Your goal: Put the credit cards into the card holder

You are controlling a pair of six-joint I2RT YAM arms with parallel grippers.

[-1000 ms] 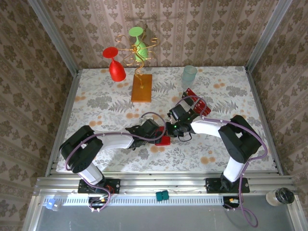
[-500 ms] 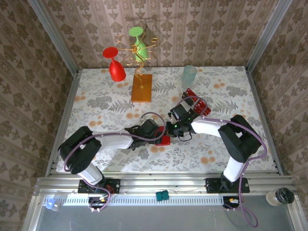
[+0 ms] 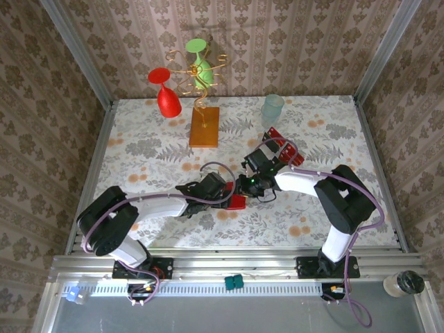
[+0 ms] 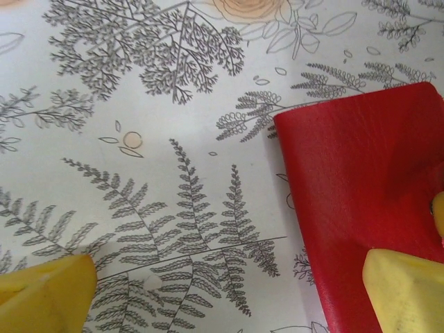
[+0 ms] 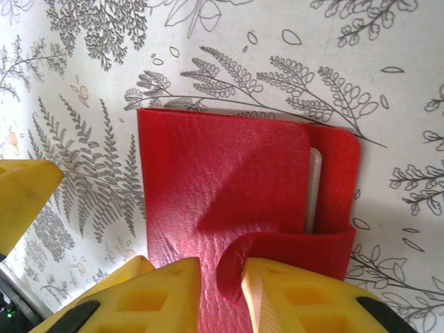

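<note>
Fern-printed surface, papered walls round it. Nearest me, my left fingers stood spread wide, one tip over a corner of the card holder, the other over bare surface well aside. That arm's elbow had swung out leftward over the last second, while the holder lay where it was, front and middle.

Just beyond, my right fingers, nearly closed a second earlier, had parted narrowly, with the flap's curled edge standing in the gap. Whether they yet touched it I could not tell. I judged this a letting-go: flap lifted, pocket not yet fed.

Only a pale sliver showed under the flap, and any card inside was hidden. Farther back, the credit cards lay partly under my right arm and its cable, count unclear.
</note>
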